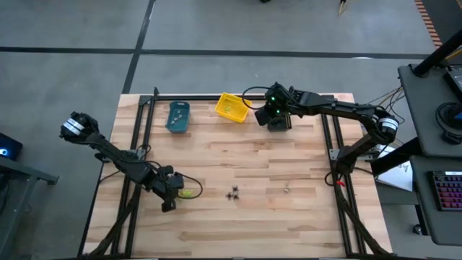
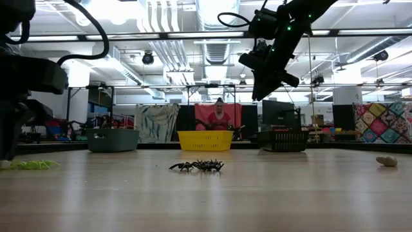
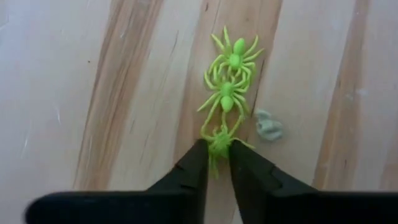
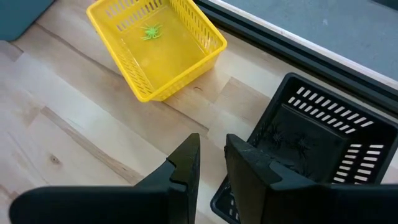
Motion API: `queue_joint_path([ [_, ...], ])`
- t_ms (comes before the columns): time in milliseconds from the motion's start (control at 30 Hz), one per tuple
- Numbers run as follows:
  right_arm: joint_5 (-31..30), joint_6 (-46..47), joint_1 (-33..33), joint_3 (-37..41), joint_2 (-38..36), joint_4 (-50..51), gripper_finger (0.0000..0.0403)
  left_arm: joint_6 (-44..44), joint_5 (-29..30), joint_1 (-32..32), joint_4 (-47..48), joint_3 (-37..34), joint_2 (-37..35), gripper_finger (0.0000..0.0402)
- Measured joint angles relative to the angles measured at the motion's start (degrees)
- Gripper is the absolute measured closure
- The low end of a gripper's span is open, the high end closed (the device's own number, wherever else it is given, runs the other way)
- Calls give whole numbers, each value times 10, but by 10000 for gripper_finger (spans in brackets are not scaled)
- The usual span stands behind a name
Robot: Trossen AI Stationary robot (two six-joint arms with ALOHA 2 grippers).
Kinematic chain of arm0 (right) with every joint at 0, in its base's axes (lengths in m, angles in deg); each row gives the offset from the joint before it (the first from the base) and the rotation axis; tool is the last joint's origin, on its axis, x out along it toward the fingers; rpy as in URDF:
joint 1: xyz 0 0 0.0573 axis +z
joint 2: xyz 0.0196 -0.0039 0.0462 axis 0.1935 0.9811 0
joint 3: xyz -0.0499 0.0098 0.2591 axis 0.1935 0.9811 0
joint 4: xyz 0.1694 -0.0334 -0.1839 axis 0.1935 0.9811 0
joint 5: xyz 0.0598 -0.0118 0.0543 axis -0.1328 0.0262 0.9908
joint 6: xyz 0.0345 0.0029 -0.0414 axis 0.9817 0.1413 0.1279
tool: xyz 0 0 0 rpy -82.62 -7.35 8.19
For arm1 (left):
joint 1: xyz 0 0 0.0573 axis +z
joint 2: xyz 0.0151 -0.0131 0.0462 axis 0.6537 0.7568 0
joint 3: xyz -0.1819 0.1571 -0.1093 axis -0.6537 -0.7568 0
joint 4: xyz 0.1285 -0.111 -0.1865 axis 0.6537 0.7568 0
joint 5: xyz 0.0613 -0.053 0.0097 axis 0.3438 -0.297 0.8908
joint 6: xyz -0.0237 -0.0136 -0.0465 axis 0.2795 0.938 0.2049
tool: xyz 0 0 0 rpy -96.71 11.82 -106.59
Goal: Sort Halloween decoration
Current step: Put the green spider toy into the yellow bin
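the step in hand was judged to be the pick of a yellow-green spider by the left gripper (image 3: pixel 216 155) at the near left of the table (image 1: pixel 253 231). its fingers were drawn nearly together, with the nearest green spider (image 3: pixel 219 142) of a row of three pinched at their tips; whether the hold was firm could not be told. the other two green spiders (image 3: pixel 231 78) lay in line just beyond the tips, and a small pale trinket (image 3: pixel 268 126) lay just beside the row. the next move was judged to call for a clean lift that left the tangled neighbours behind, then a carry to the yellow bin (image 1: pixel 232 107) at the far edge.

near the table's middle lay a cluster of black spiders (image 1: pixel 232 194), well apart from both grippers, and a second pale piece (image 1: pixel 286 190) lay to its right.

at the far side, the right gripper (image 4: pixel 211 155) hung above the black bin (image 4: pixel 311 143), fingers slightly parted and holding nothing visible. black spiders (image 4: pixel 292 142) lay in that bin, one green spider (image 4: pixel 150 31) lay in the yellow bin, and a teal bin (image 1: pixel 177 117) stood beside it.
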Motion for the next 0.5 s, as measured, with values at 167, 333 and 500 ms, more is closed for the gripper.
queue_joint_path([
  [167,0,0,0,0,0,0,335,3,-12,0,-3,-1,-8,395],
  [333,0,0,0,0,0,0,335,3,-22,-1,6,-2,-26,401],
  [500,0,-3,0,0,0,0,335,5,-15,-1,59,21,-51,401],
])
